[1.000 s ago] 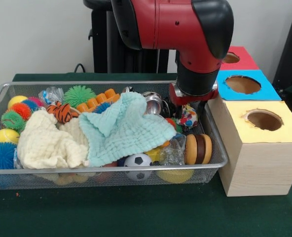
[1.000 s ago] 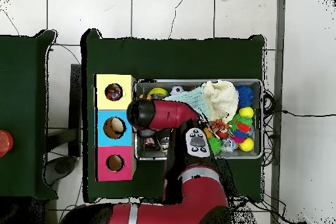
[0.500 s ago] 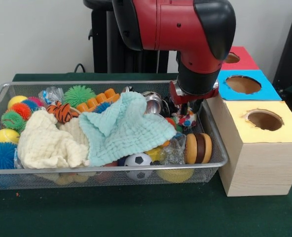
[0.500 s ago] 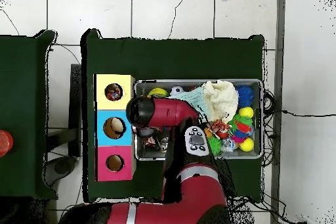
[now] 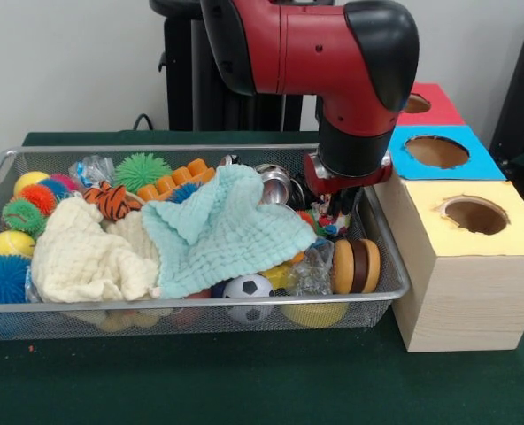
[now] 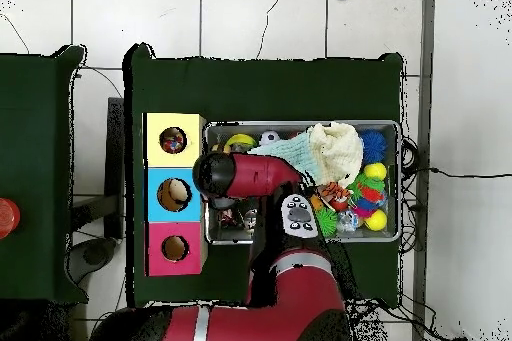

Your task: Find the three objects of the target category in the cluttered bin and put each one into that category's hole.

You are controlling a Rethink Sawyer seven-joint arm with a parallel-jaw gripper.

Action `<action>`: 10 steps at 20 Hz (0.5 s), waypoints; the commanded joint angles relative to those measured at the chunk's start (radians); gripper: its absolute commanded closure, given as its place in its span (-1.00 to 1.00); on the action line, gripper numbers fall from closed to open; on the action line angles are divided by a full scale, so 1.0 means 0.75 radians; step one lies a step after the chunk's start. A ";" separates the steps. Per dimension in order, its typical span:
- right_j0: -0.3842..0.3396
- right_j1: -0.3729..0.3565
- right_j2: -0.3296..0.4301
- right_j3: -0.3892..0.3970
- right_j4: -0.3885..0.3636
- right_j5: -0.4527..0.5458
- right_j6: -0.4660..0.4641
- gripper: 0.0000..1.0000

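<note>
The red and black arm comes down over the right end of the wire bin (image 5: 191, 303). My gripper (image 5: 335, 209) is low among the clutter, right at a spotted multicoloured ball (image 5: 337, 227) that it mostly hides. Beside the bin stand the yellow box (image 5: 474, 257), the blue box (image 5: 439, 155) and the red box (image 5: 426, 104), each with a round hole on top. In the overhead view the arm's head (image 6: 222, 174) covers the gripper, and the yellow hole (image 6: 172, 140) and the blue hole (image 6: 175, 193) each hold something.
The bin holds a teal cloth (image 5: 218, 232), a cream cloth (image 5: 85, 257), a small football (image 5: 247, 290), wooden discs (image 5: 356, 266), metal cups (image 5: 275, 183), a tiger toy (image 5: 113, 201), a green spiky ball (image 5: 141, 168) and several coloured balls (image 5: 27, 208) at the left.
The gripper has sunk a little lower into the bin's right end, and the spotted ball shows less than it did.
</note>
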 commanded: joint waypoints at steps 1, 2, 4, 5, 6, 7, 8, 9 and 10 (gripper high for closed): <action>0.060 -0.217 0.026 0.054 0.047 0.321 0.200 1.00; 0.072 -0.277 0.013 0.031 0.049 0.443 0.197 1.00; 0.095 -0.353 -0.006 -0.051 0.043 0.700 0.199 1.00; 0.101 -0.372 -0.009 -0.090 0.037 0.790 0.201 1.00; 0.105 -0.382 -0.011 -0.121 0.033 0.865 0.208 1.00; 0.108 -0.390 -0.012 -0.139 0.029 0.892 0.211 1.00; 0.107 -0.390 -0.009 -0.156 0.024 0.915 0.209 1.00; 0.108 -0.392 -0.008 -0.163 0.019 0.905 0.208 1.00; 0.106 -0.395 -0.006 -0.164 0.023 0.885 0.217 1.00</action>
